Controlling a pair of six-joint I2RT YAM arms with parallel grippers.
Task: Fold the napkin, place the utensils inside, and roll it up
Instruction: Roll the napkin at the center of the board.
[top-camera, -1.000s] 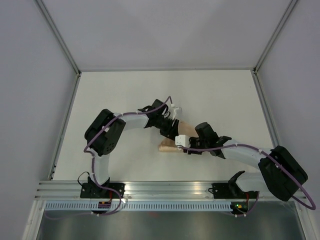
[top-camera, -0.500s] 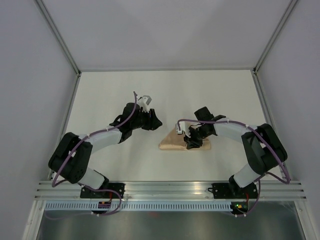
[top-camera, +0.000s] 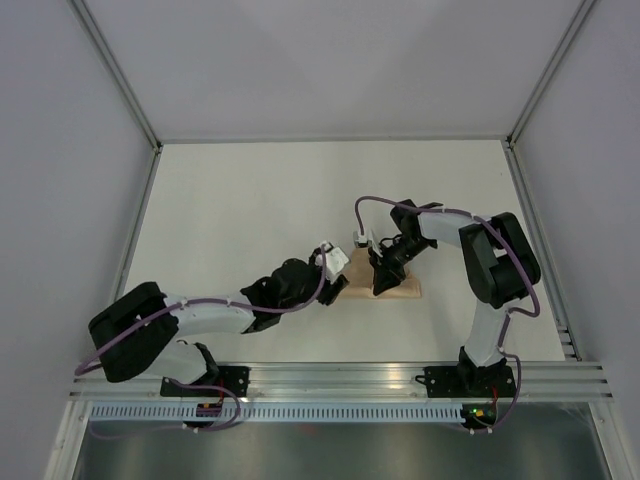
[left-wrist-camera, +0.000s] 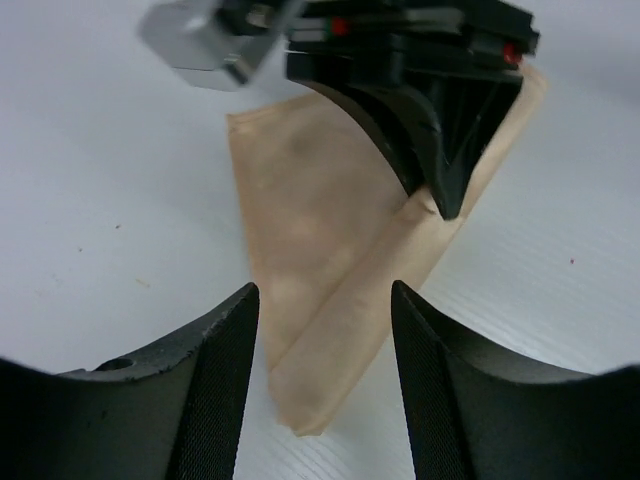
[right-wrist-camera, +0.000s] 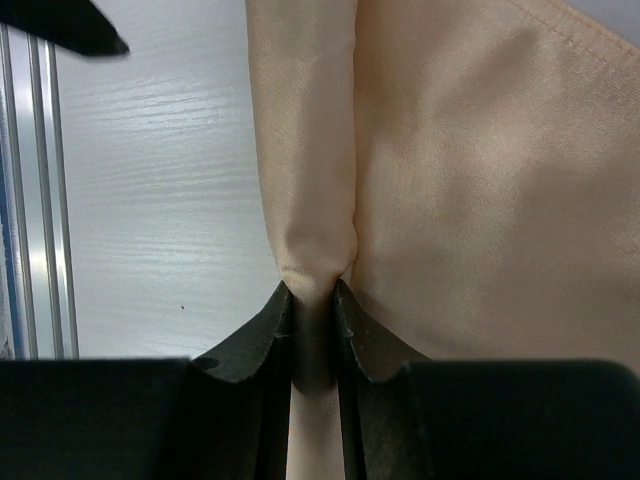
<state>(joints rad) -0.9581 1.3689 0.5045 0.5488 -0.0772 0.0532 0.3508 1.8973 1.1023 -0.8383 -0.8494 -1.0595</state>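
Looking down from the top cam, the peach-orange cloth napkin (top-camera: 408, 291) is lying mostly flat, with one edge folded over into a band, on the white tabletop (top-camera: 230, 200), roughly at 4 o'clock from the table's middle. Both arms are crowded around it.

The right gripper (right-wrist-camera: 312, 292) comes in from the napkin's 12 o'clock side, and its jaws are pinched down tight on a raised ridge of the fabric. On its own wrist cam that ridge runs from 12 o'clock straight down into the black fingers (right-wrist-camera: 262, 335) at 6 o'clock. Flat cloth spreads off toward 3 o'clock, and there's bare table at 9 o'clock with an aluminium rail (right-wrist-camera: 30, 200) at the far edge.

The left gripper (left-wrist-camera: 322, 293) sits at the napkin's 9 o'clock end in the top view. Its jaws are spread wide with nothing clamped between them. On the left wrist cam the napkin shows up in the gap as a flat layer with a thicker folded band running from about 1 o'clock down to 7 o'clock, and the right gripper's tip bites that band near the top. The left fingers hang above the cloth, not touching it.
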